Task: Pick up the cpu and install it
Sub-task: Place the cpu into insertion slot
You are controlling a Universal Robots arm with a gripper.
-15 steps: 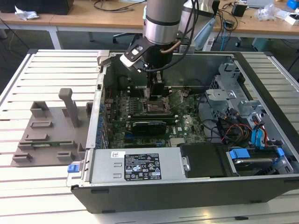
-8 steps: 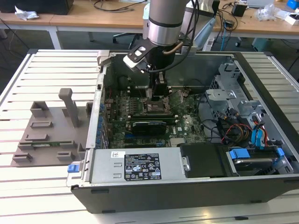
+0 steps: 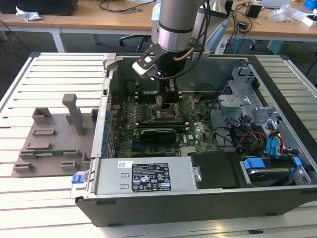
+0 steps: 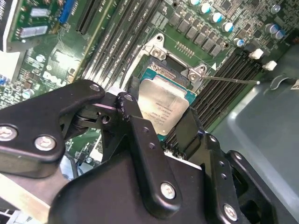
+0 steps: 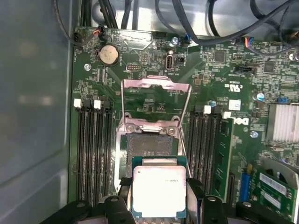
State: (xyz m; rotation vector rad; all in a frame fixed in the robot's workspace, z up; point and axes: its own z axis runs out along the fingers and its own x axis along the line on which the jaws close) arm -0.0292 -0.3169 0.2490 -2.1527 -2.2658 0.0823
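Gripping the cpu (image 5: 159, 190) by two opposite edges, the gripper (image 4: 160, 114) hovers just over the open socket (image 5: 150, 145), its load plate (image 5: 156, 100) raised; in the exterior view this is at twelve o'clock from the dark expansion card (image 3: 158, 133). Lowering it tilted or off-square could, I judge, bend socket pins or jam a corner.

The cpu (image 5: 159, 191) has a silvery-white top and a thin greenish rim, the gripper fingers (image 4: 140, 135) are black, and the motherboard (image 5: 154, 74) is green with fine pale tracing, black memory slots (image 5: 93, 140) with white latches and a silver coin cell (image 5: 109, 54). In the exterior view the table (image 3: 49, 74) is white and ribbed in parallel slats, the fixture (image 3: 54, 136) plain grey, and the case (image 3: 198, 208) dark grey with 1 white label (image 3: 151, 177) and bright blue tabs (image 3: 257, 163).
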